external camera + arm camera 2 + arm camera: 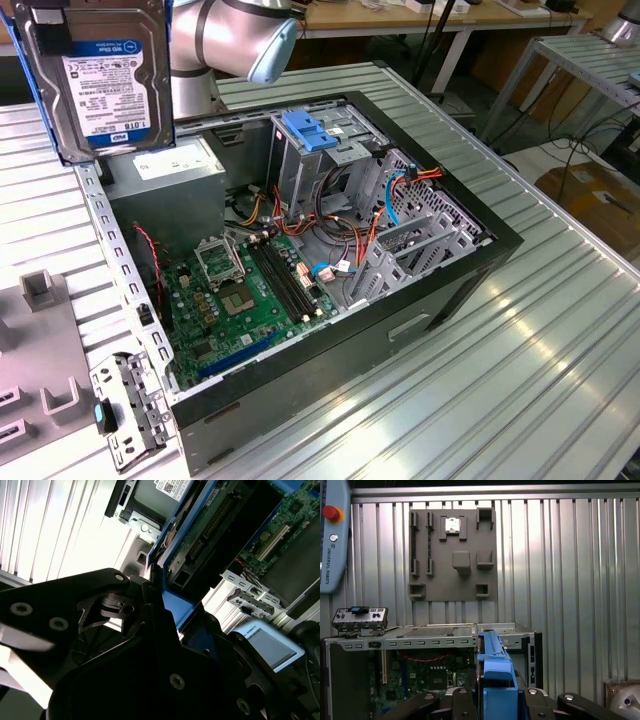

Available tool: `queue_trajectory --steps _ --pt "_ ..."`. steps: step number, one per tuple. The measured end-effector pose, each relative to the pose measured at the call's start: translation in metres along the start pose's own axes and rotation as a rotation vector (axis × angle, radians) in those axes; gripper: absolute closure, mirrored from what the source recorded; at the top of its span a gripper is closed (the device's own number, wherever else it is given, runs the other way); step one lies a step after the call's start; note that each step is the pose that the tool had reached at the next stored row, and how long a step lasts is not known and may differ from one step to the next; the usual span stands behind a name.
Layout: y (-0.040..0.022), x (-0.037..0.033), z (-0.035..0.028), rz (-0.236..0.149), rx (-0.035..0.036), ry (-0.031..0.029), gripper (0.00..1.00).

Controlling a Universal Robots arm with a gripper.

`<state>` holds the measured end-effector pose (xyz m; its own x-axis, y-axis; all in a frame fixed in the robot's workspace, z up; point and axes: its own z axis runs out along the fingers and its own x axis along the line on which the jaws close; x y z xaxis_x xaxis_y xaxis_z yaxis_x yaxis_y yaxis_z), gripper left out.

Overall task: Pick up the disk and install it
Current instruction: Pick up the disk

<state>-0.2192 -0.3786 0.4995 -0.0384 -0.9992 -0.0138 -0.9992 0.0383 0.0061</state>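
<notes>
Pincer (496, 698) clamps disk (100, 80) by its blue rails, clear above open case (300, 390).

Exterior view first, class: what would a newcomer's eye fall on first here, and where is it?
The disk hangs in the air at the exterior view's upper left, above the open computer case. In the first wrist view, the gripper clamps its blue rail. The green motherboard lies inside the case.

disk (98, 80): dark grey, white label with blue band, blue rails | gripper (495, 700): black | case (420, 320): black | board (235, 300): green | cage tab (312, 132): blue | table (540, 390): silver, ribbed | plate (452, 582): grey | pendant (332, 545): pale blue, red button | cables (428, 174): orange, red
</notes>
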Motion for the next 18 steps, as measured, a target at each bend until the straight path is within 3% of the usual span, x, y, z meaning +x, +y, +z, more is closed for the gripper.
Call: queue_trajectory --steps 10,18 --pt "-0.0201 -0.0007 -0.0001 0.002 -0.0011 0.0002 0.63" --pt "-0.0262 0.0031 -0.0002 0.004 -0.0012 0.0001 0.63"
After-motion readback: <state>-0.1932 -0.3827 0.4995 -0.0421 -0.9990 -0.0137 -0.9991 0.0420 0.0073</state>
